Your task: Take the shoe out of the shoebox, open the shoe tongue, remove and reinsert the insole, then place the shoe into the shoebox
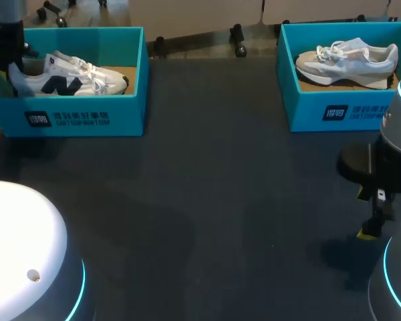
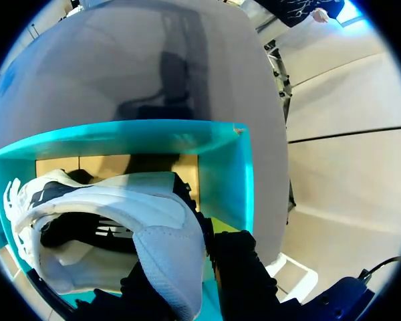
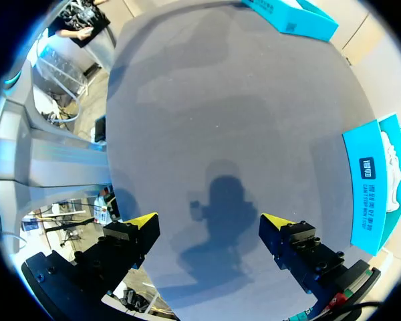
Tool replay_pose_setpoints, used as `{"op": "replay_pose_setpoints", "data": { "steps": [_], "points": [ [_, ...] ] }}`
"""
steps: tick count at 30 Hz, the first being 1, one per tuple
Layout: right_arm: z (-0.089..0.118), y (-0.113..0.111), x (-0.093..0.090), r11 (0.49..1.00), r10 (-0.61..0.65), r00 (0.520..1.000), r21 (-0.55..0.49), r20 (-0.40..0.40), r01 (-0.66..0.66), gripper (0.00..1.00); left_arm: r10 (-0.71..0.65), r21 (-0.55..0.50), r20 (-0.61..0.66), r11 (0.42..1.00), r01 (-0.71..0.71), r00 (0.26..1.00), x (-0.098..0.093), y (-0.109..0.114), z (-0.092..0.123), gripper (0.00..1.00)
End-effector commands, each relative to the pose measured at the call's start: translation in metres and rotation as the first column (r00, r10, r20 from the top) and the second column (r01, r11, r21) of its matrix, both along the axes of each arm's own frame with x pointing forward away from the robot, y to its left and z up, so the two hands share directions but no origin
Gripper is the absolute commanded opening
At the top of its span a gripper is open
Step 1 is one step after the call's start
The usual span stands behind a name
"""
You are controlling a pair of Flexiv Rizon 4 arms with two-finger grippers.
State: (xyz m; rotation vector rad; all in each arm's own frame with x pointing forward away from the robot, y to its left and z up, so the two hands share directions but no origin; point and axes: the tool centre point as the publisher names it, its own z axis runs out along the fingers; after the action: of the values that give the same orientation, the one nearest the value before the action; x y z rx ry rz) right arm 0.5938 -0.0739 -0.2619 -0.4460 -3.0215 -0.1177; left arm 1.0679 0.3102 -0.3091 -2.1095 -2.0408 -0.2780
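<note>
Over the left box (image 1: 87, 117), left gripper (image 2: 184, 267): sunk into the box at its outer end. Its black fingers are clamped on the shoe's heel from both sides, and one yellow tip just shows beside the heel collar.
Shoe (image 1: 73, 79): white with dark side marks. It is held sole down inside the left box, heel under the left gripper, toe toward the table's middle, laces on top. The left wrist view looks into its dark opening past the padded white heel.
Left box: teal and open-topped with a brown floor, at the table's far left corner. The shoe takes up most of its length.
Right gripper (image 3: 209, 224): hangs over bare table at the near right, fingers spread wide with nothing held. Its shadow falls on the surface just ahead.
Right box (image 1: 334, 110): teal and open-topped, at the far right corner, well apart from the right gripper.
Second shoe (image 1: 347, 60): pale grey and white, resting on its sole on the right box's brown floor, toe toward the table's middle.
Table (image 1: 220, 200): dark grey, with the two boxes well apart along its far edge.
</note>
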Motion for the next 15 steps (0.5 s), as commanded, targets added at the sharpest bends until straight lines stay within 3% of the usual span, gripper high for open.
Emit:
{"op": "replay_pose_setpoints", "data": {
  "steps": [1, 15],
  "points": [
    [-0.001, 0.0, -0.001, 1.0, 0.0, 1.0, 0.0, 0.001, 0.0, 1.0, 0.004, 0.005, -0.006, 1.0, -0.004, 1.0, 0.002, 0.001, -0.01, 0.0],
    [-0.001, 0.0, -0.001, 1.0, 0.0, 1.0, 0.0, 0.001, 0.0, 1.0, 0.004, -0.001, -0.02, 1.0, -0.004, 1.0, -0.002, 0.003, -0.022, 0.0]
  ]
}}
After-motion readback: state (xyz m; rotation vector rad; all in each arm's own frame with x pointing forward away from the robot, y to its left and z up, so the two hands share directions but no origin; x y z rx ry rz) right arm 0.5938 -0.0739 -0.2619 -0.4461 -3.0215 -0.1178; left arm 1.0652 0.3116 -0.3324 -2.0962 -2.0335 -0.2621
